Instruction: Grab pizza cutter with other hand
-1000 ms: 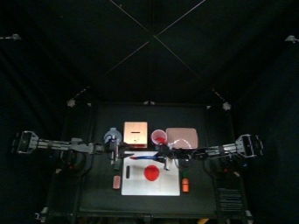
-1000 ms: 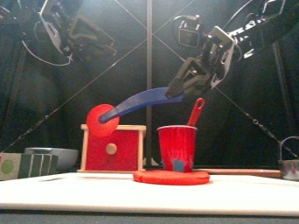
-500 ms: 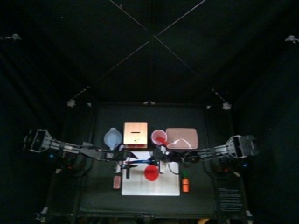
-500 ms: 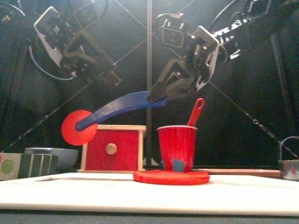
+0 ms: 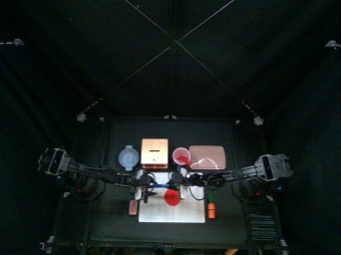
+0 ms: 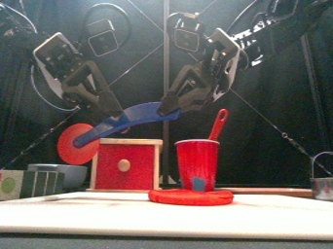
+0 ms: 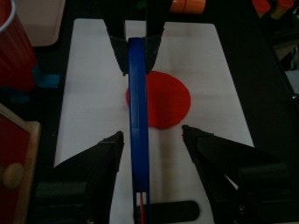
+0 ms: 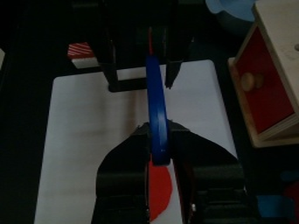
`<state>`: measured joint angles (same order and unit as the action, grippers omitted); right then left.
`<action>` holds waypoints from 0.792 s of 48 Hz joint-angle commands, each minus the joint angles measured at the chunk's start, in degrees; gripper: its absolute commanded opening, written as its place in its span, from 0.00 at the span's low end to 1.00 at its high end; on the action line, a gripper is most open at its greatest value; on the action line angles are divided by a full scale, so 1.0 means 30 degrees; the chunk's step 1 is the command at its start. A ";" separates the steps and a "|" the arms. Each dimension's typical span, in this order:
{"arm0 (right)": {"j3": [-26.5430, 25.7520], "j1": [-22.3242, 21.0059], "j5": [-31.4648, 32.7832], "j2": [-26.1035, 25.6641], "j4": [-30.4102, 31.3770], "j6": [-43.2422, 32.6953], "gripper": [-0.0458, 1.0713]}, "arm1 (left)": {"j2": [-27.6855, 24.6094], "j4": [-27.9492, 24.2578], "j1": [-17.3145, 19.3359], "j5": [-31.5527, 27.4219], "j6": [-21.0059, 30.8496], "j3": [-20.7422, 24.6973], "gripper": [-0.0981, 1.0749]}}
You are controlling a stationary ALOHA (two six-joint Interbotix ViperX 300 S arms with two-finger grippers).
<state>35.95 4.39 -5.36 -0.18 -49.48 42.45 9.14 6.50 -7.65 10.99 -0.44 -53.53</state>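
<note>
Front view shows the pizza cutter point(image 6: 124, 122) held in the air above the table point(image 6: 166, 214), with its blue handle sloping down from the right gripper point(image 6: 186, 99) toward the left gripper point(image 6: 107, 109). The right gripper's jaws are closed on the upper end of the handle. The red wheel point(image 6: 74, 144) hangs at the lower end, beyond the left gripper's jaws and beside the wooden box point(image 6: 127, 164).

Left wrist view shows the left gripper point(image 7: 149, 144) with its jaws spread wide, one on each side of the blue handle point(image 7: 138, 105). Clear gaps separate both jaws from the handle, so they do not grip it. Past these jaws, the right gripper's jaws clamp the far end of the handle.

Right wrist view shows the right gripper point(image 8: 158, 157) with its jaws narrowed onto the handle point(image 8: 155, 101), which runs straight out from between them toward the left gripper's open jaws.

Below both sets of jaws, a flat round of red dough point(image 6: 190, 196) lies on a white cutting board. A red cup point(image 6: 198, 165) stands behind the dough, beyond the board, with a red utensil point(image 6: 217, 124) leaning out of it. The cup sits lower than the right gripper's jaws, apart from the cutter.

Top view shows both arms meeting over the board near the table's middle.
</note>
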 commanded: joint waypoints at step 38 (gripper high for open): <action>0.0264 0.0088 -0.0352 -0.0322 -0.0117 -0.0029 0.38 | -0.0234 0.0000 0.0117 0.0410 -0.0059 -0.0205 0.59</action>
<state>37.09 4.66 -6.15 0.00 -49.83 42.45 8.09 6.50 -7.12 12.39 -0.70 -54.40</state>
